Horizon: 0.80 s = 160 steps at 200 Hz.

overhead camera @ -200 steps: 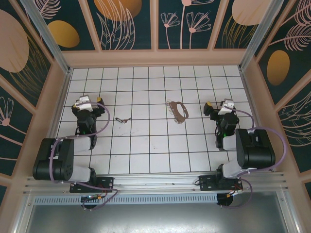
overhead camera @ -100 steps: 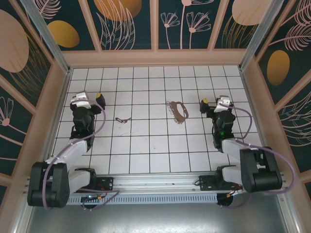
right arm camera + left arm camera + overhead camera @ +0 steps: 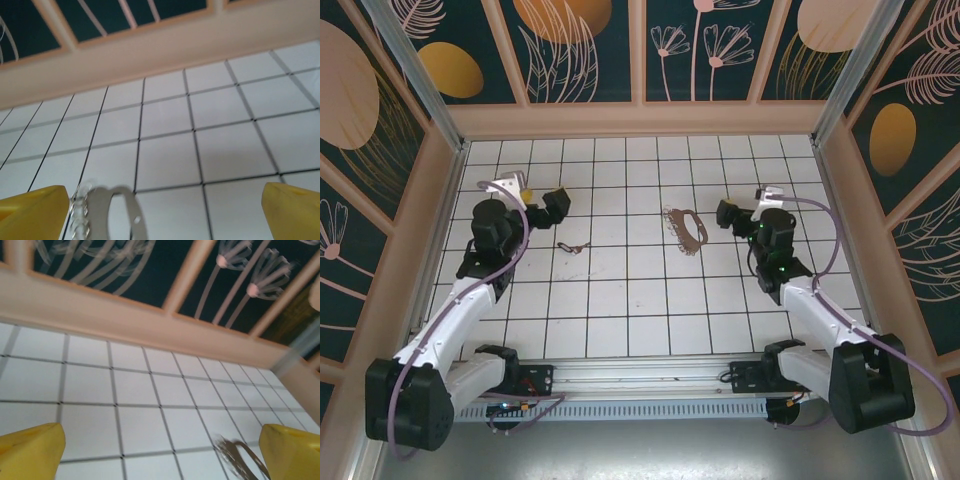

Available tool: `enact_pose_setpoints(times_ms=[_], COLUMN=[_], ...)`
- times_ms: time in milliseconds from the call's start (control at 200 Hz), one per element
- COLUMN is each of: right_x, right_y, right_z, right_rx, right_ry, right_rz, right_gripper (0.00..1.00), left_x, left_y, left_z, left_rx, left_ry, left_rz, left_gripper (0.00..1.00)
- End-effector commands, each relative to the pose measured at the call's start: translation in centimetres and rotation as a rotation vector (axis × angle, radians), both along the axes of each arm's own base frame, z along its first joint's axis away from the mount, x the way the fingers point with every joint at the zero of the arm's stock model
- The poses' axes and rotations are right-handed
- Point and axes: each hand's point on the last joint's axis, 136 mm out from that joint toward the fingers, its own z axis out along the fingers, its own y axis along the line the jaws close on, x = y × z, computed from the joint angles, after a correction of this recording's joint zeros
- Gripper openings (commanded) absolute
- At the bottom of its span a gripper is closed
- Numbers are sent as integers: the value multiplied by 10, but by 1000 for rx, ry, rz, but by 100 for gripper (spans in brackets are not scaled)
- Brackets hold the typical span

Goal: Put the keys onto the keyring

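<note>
Both pairs of jaws apart | left: rise near keys (image 3: pixel 573 246), seemingly bunched | right: steady keyring (image 3: pixel 688 228)

Left tool (image 3: pixel 542 197), right tool (image 3: pixel 747 204): jaws apart

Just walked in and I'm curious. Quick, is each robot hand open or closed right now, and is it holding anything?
Left hand: open, holding nothing.
Right hand: open, holding nothing.
</note>
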Motion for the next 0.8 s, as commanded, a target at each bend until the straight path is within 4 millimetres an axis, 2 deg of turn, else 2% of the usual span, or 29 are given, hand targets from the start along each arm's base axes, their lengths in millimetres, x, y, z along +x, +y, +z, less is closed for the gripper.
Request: enact_pose_setpoints(times_ms=[0,95,205,305,460,530,646,796], right_x=[-12,-23,-36,-48,-67,-71,-75,-74], right_y=[20,36,58,77,99,104,109,108], right_z=[-9,-15,-14,-14,-22,-28,-33,-40], right_rx=[34,39,58,64,44,54,68,43], right_ry=[97,142,158,172,199,212,215,225], right_rz=[52,98,174,235,304,327,358,363], right_gripper=[99,99,99,99,99,99,99,99], left_x=[-23,-31,-37,-39,-39,-35,-26,-10], left_y=[-32,-42,-50,-48,-38,-36,-45,-36], left_z=[20,25,17,-3,-49,-65,-81,-104], left_rx=[-77,-118,-136,-95,24,61,102,199], left_ry=[26,61,123,201,367,407,444,498], left_rz=[-161,-203,-249,-221,-113,-81,-64,14], left_gripper=[99,99,99,98,98,95,92,84])
